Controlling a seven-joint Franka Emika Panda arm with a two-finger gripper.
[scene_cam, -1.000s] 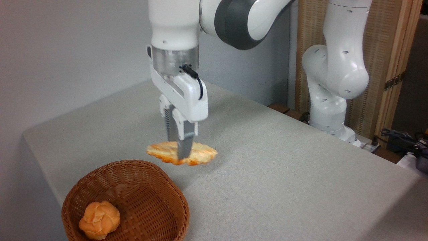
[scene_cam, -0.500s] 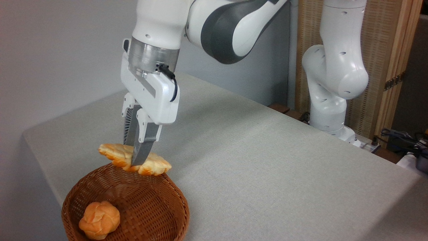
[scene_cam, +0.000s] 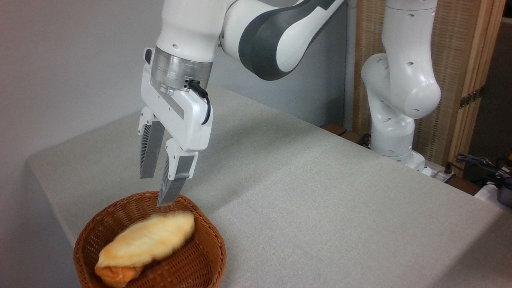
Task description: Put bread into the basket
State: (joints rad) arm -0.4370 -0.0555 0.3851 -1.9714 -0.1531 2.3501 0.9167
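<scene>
Grey cloth-covered worktop (scene_cam: 320,192), filling most of the view, bare apart from the items at its 8 o'clock corner. White and grey arm reaching down from 12 o'clock, its base standing at 3 o'clock beside a slatted wooden screen (scene_cam: 464,80).

Round brown woven basket (scene_cam: 200,264) sat at 7 o'clock on the worktop. Poised just above the basket's far rim: the gripper (scene_cam: 158,190), fingers spread apart and holding nothing.

Inside the basket lay the bread (scene_cam: 148,240), blurred, slanting from the 1 o'clock rim down toward 7 o'clock, pale top upward. Hard to tell whether already settled or mid-fall. Peeking from under its lower end: an orange bun (scene_cam: 118,274), mostly covered.

Judged by look: light, long and plump, stiff enough to hold shape when pinched at the middle, yet likely brittle at the scalloped edges and prone to crumble under a hard squeeze. Best taken across its width, midway along its length, with gentle pressure, so neither end droops or tips. Surface probably dry, not slippery. Task seemingly all but done.
</scene>
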